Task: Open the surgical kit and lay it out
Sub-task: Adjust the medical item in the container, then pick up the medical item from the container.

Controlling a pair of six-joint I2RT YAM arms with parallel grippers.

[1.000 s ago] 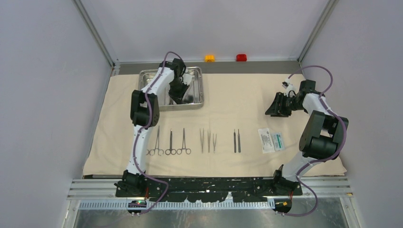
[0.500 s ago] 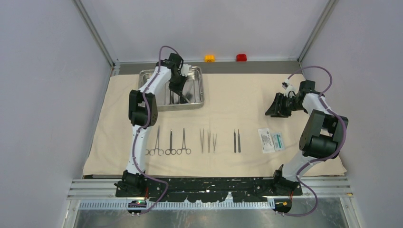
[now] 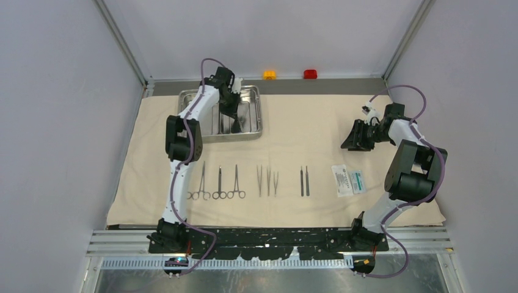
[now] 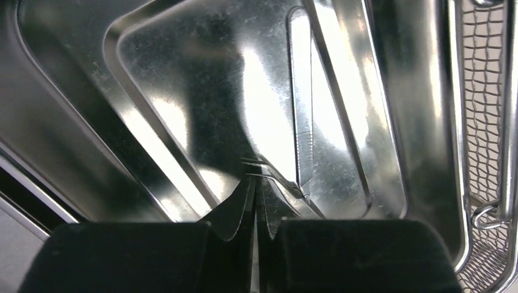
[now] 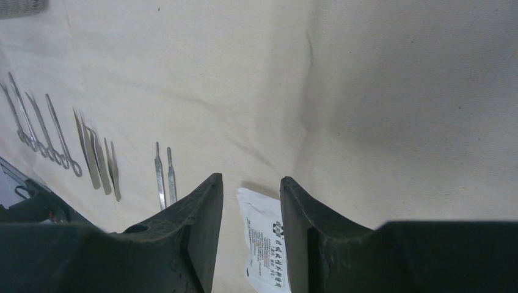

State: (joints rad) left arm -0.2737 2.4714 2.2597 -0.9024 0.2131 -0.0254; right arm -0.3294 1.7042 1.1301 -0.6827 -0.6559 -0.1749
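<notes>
Plainly, the left end effector [image 4: 255,183] is clenched inside the steel tray [image 3: 183,96] at the tabletop's far-left corner, its tips at the narrow end of a slim steel tool [image 4: 301,122]. Whether it truly pinches that tool I cannot tell. The right end effector [image 5: 250,201] hangs released over the cloth wrap [image 3: 305,122] near the right edge, grasping nothing. Forceps [image 3: 218,183], tweezers [image 3: 267,180] and packet [image 3: 349,180] lie toward the near edge. Such a thin hold on slick metal may slip on lifting, dropping the tool back into the tray

The tray [image 4: 183,91] is glossy steel, the wrap [image 3: 305,122] matt cloth.
</notes>
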